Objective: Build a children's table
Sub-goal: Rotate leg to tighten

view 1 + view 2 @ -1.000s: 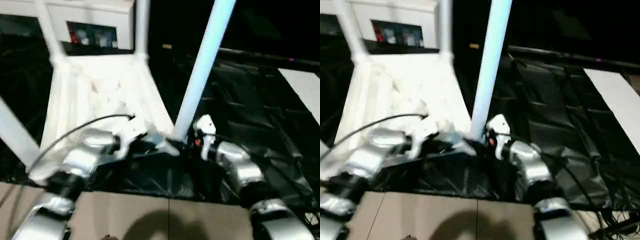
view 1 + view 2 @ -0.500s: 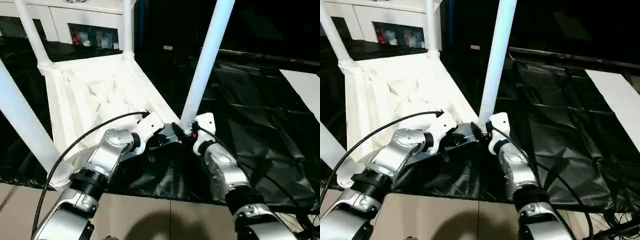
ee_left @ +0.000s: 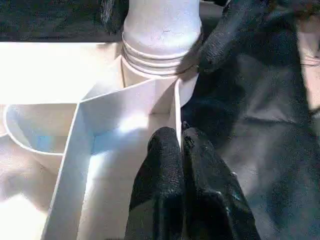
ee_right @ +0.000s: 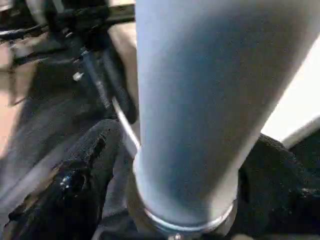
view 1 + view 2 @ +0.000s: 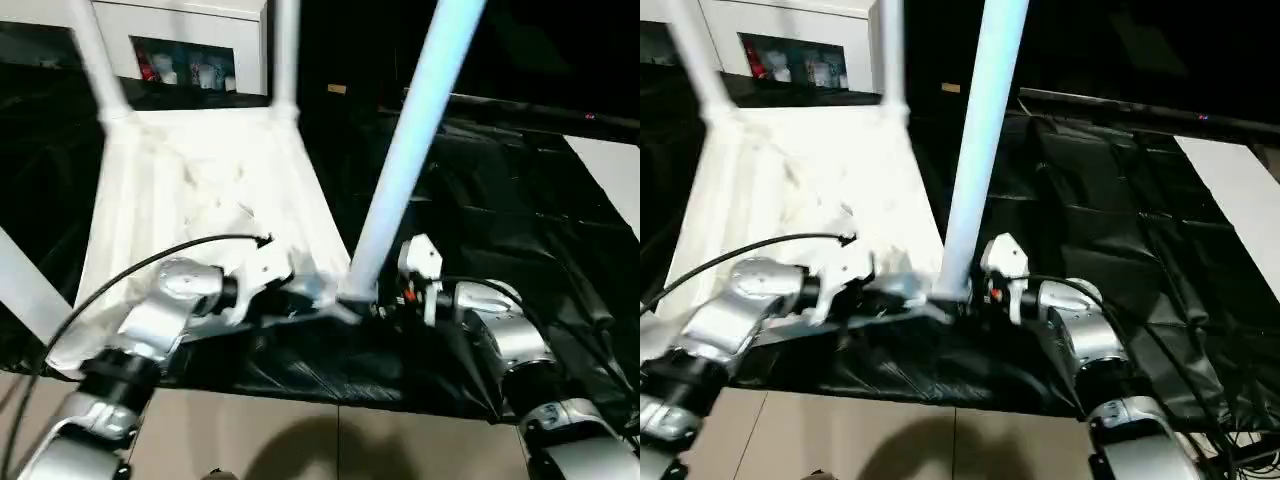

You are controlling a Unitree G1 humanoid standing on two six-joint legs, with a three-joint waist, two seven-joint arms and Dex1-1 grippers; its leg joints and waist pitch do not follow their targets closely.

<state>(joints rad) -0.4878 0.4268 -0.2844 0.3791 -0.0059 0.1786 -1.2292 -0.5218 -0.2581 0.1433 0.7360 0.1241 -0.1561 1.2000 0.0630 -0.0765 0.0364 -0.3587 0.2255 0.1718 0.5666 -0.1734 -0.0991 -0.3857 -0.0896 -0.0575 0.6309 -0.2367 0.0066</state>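
Note:
The white tabletop (image 5: 200, 190) lies underside up on a black sheet, with legs standing in its corner sockets. My left gripper (image 5: 318, 296) is shut on the thin rim wall (image 3: 176, 107) next to the near right socket. The near right leg (image 5: 410, 150) rises steeply from that socket. My right gripper (image 5: 385, 302) straddles the leg's base, open. One of its black fingers (image 4: 85, 165) stands a little off the tube and the other is close on the far side. Two far legs (image 5: 285, 50) and a near left leg (image 5: 25, 280) also stand up.
A white cabinet (image 5: 190, 50) with glass doors stands behind the tabletop. The crumpled black sheet (image 5: 520, 200) spreads to the right, with a white panel (image 5: 615, 170) at its far right. Brown floor (image 5: 300, 440) lies nearest me. A black cable (image 5: 150, 265) arches over my left forearm.
The camera has swayed, shifting the whole picture. My right gripper's fingers have spread wider around the leg's base. My left gripper keeps its hold on the rim.

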